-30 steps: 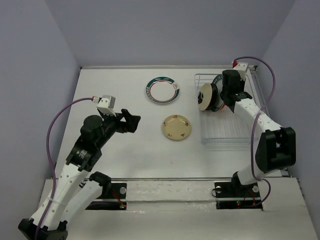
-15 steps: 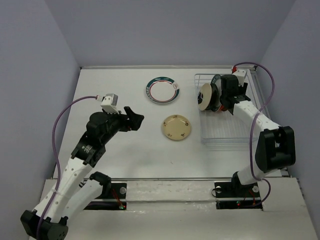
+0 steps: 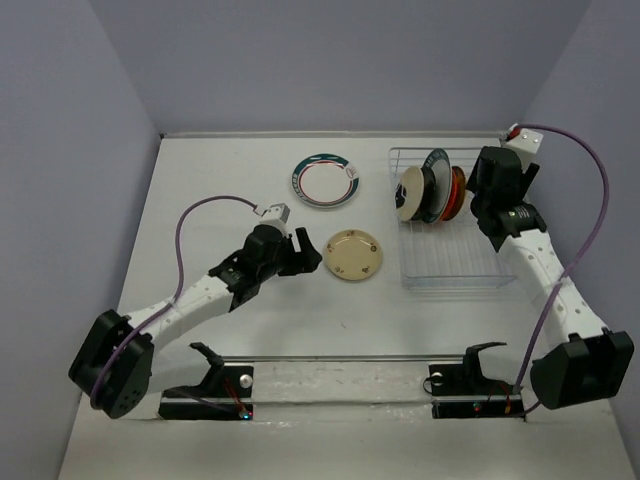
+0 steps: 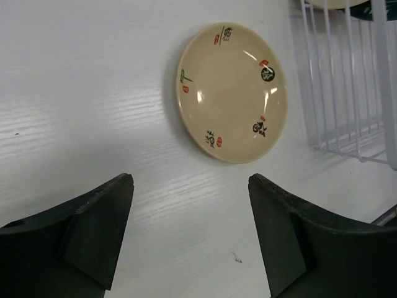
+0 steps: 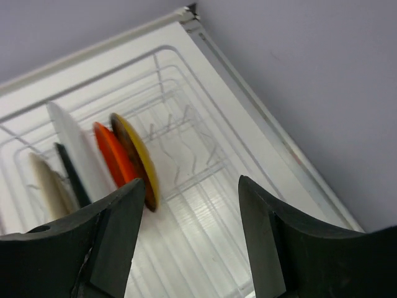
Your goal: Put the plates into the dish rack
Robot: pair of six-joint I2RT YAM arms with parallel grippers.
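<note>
Left tool (image 4: 190, 183), jaws spread wide and empty, hovers low over the white surface (image 4: 93, 93). A cream plate (image 4: 232, 93) with small red and black marks lies flat just ahead of its tips, untouched. Behind this tool and a little to its right lies a white plate (image 3: 326, 181) with a dark green and red rim. Right tool (image 5: 191, 186), jaws likewise parted with nothing between them, hangs above the wire dish rack (image 3: 460, 255). Below it, toward its left finger, five plates stand on edge in the slotted row. Nearest is a mustard-brown plate (image 5: 139, 161), then an orange plate (image 5: 115, 155), a white-backed plate (image 5: 77, 152), a black plate (image 5: 69, 177) and a second cream plate (image 5: 46, 183).
</note>
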